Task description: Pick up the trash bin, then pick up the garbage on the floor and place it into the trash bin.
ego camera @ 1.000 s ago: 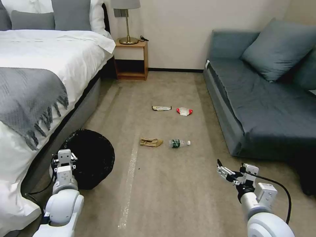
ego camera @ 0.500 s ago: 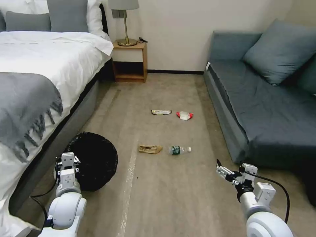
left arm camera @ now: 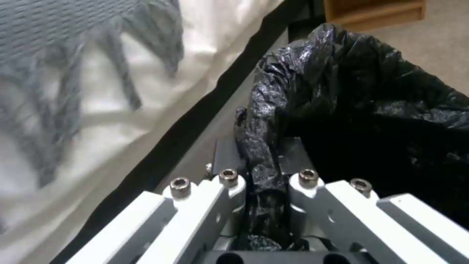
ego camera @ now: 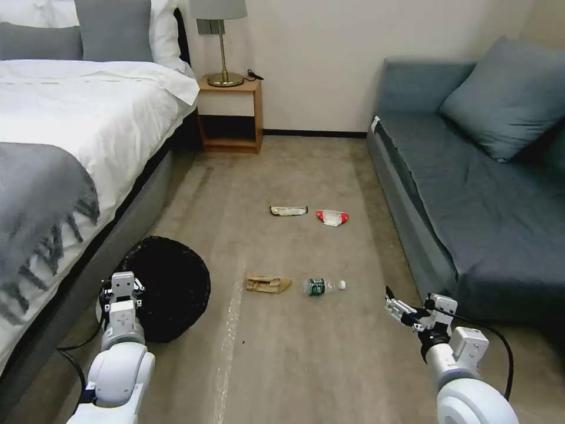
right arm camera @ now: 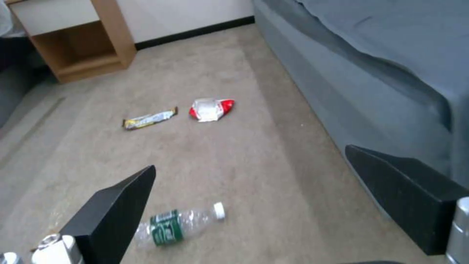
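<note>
Your left gripper [left arm camera: 266,176] is clamped on the bag-lined rim of the trash bin [ego camera: 168,285], which sits near left beside the bed [ego camera: 88,118], so the first step looks done. Your right gripper [ego camera: 395,306], near right, has its fingers spread and empty. All four pieces are yet to be collected: the brown paper bag [ego camera: 268,284] and bottle [ego camera: 322,287] nearer, the snack wrapper [ego camera: 288,210] and red-white wrapper [ego camera: 332,217] farther off.
</note>
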Controlling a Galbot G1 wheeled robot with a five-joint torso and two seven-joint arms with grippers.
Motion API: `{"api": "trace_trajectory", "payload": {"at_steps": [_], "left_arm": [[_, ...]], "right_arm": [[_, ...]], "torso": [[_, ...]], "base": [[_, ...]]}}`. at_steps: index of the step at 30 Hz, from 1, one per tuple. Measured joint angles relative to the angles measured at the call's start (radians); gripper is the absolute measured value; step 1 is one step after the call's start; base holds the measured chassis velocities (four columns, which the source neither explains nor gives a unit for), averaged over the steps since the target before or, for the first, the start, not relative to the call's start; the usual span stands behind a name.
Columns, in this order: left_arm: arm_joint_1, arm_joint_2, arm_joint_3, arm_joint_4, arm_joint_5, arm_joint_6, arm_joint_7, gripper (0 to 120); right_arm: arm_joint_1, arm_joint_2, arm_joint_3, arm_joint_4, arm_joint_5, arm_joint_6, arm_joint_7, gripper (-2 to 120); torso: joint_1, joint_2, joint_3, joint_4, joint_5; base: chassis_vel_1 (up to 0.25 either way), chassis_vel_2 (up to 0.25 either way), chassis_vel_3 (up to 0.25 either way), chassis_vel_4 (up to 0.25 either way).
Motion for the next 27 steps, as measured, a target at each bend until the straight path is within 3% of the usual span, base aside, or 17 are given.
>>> {"api": "trace_trajectory", "payload": {"at_steps": [27], "left_arm": [[0.057, -0.009, -0.002, -0.003, -0.008, -0.030, 0.026, 5]], "right_arm": [[-0.031, 0.022, -0.007, -0.013, -0.046, 0.021, -0.015, 100]], "torso": [[0.000, 0.000, 0.000, 0.0000, 0.0000]], "base": [[-0.136, 0.140, 0.141, -0.147]]}}
